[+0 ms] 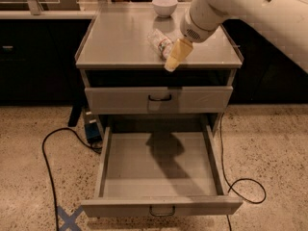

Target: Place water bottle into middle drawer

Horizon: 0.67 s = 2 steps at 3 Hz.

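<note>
Camera view: the reach for the bottle, grasp not yet made.
On the cabinet top point(120, 42), upper centre of the frame, the water bottle point(160, 42) lies on its side. The gripper point(172, 61) hangs just to its right, near the front edge — wide or narrow I cannot tell, though it seems to hold nothing. Low in the frame the middle drawer point(159, 207) stands pulled out. Next, I'd judge, it must settle around the bottle, grip, lift, then carry it down.
</note>
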### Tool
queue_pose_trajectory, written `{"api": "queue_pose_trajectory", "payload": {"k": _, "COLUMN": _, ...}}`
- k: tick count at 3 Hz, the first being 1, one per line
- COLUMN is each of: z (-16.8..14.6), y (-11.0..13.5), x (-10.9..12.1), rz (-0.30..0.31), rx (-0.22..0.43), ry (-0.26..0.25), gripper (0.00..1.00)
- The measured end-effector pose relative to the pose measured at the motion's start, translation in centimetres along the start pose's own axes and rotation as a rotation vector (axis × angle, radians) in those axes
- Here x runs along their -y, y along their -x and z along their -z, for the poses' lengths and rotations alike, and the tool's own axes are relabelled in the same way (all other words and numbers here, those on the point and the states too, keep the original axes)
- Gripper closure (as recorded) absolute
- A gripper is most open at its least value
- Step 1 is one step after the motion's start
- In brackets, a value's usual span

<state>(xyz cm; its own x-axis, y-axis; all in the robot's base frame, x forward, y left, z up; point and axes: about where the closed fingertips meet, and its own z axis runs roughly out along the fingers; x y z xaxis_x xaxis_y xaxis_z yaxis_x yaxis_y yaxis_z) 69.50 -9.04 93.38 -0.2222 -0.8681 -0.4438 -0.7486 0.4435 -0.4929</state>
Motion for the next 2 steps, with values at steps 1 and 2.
{"api": "queue_pose_trajectory", "payload": {"k": 1, "z": -1.8, "y": 2.4, "x": 1.4, "rz": -0.005, "rx": 0.051, "ry": 0.002, "gripper": 0.00}}
{"api": "queue_pose_trajectory", "payload": {"k": 2, "z": -3.6, "y": 4.4, "x": 3.7, "rz": -0.052, "rx": 0.043, "ry": 0.001, "gripper": 0.00}}
